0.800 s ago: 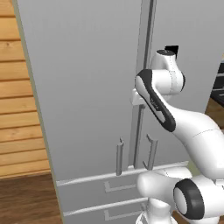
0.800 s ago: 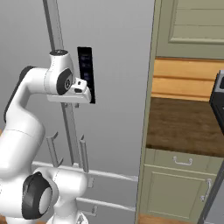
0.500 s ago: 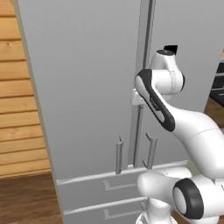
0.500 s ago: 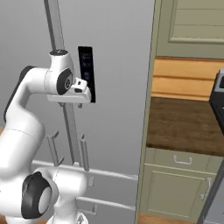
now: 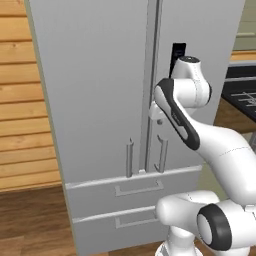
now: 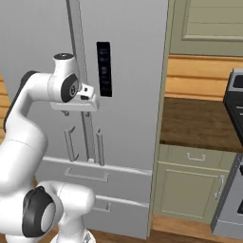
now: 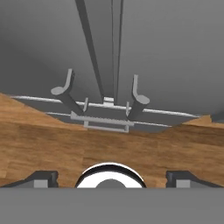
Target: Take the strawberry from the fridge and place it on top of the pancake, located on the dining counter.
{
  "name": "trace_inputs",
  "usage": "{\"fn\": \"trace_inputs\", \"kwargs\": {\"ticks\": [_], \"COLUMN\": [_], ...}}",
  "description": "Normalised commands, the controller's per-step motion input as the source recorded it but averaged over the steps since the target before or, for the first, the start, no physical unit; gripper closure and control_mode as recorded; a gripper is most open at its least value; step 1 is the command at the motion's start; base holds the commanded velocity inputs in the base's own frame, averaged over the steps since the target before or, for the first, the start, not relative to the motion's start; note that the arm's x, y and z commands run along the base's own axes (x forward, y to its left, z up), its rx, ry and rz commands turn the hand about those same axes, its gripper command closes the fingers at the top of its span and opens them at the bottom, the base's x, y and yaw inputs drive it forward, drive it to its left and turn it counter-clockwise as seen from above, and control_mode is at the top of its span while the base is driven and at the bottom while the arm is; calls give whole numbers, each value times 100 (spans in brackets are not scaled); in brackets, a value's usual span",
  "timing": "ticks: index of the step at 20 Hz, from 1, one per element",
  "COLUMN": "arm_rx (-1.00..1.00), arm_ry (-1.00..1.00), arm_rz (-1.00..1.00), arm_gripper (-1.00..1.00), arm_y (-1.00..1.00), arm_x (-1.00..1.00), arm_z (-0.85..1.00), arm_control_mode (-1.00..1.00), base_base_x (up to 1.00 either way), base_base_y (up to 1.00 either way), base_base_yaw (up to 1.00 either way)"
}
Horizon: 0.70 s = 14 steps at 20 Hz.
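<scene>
Left base view: the tall light grey two-door fridge (image 5: 100, 100) is shut, and the white arm reaches up by its doors.

Right base view: a brown wooden counter (image 6: 199, 126) sits beside the fridge.

Hand view: the fingers (image 7: 110, 177) are spread wide, holding nothing, above two thin grey bar handles (image 7: 65, 94).

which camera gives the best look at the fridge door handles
The left base view: both handles stand unobstructed on the shut fridge, above the drawers. The right base view shows them beside the arm. The hand view looks down along the bars, foreshortened.
</scene>
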Motion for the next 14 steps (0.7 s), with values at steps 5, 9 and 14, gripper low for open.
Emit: {"fn": "trace_inputs", "kwargs": {"ticks": [5,9,14], "arm_rx": [0,0,0], "arm_ry": [0,0,0], "arm_rz": [0,0,0], "arm_gripper": [-100,-100,-100], "arm_y": [0,0,0], "arm_x": [0,0,0], "arm_z": [0,0,0], "arm_control_mode": [100,100,100], "base_base_x": [-61,-15,0], "base_base_y": [11,28,31], "base_base_yaw": [0,-4,-4]}}
